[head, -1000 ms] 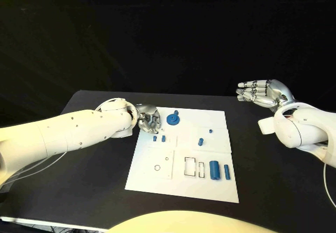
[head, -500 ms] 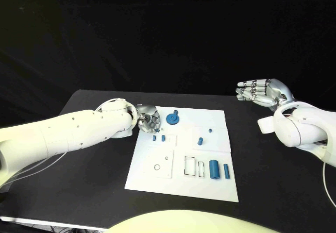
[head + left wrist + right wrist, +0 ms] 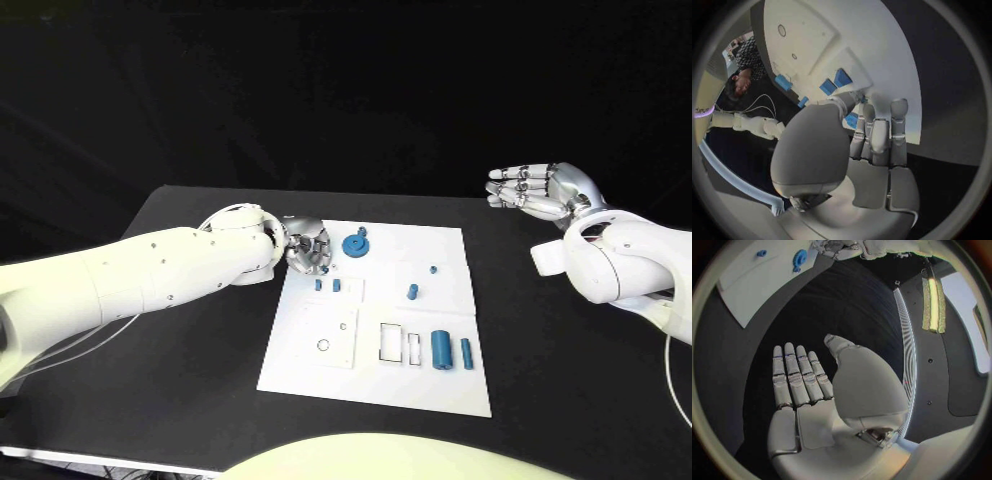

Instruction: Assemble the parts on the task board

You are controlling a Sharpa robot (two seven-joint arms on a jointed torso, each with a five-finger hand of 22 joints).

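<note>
You are working with small blue plastic-looking parts on the white task board (image 3: 378, 375), which lies in the centre of the head view; judge them light, rigid and smooth, so they may slip or tip under a careless pinch, though they are unlikely to break. The round blue gear-like part (image 3: 356, 245) sits near the board's upper left corner, with a raised stub on top; take it by the rim or that stub. Two short blue pegs (image 3: 327, 285) stand just below it, a blue peg sits toward the middle right, and a wide blue cylinder (image 3: 440, 350) with a thinner blue rod (image 3: 467, 351) beside it lies lower right, next to an outlined rectangular slot (image 3: 392, 342); grip the long ones across their middles so they do not roll. Your left hand (image 3: 306, 246) hovers at the board's upper left edge, just beside the gear-like part, fingers curled downward; in the left wrist view the fingers (image 3: 879, 137) lie close together over the board near blue pieces, and you cannot tell whether anything is pinched or touched. Your right hand (image 3: 539, 192) is raised at the upper right, well away from the board, palm open, fingers extended and holding nothing, as the right wrist view (image 3: 811, 390) confirms.
</note>
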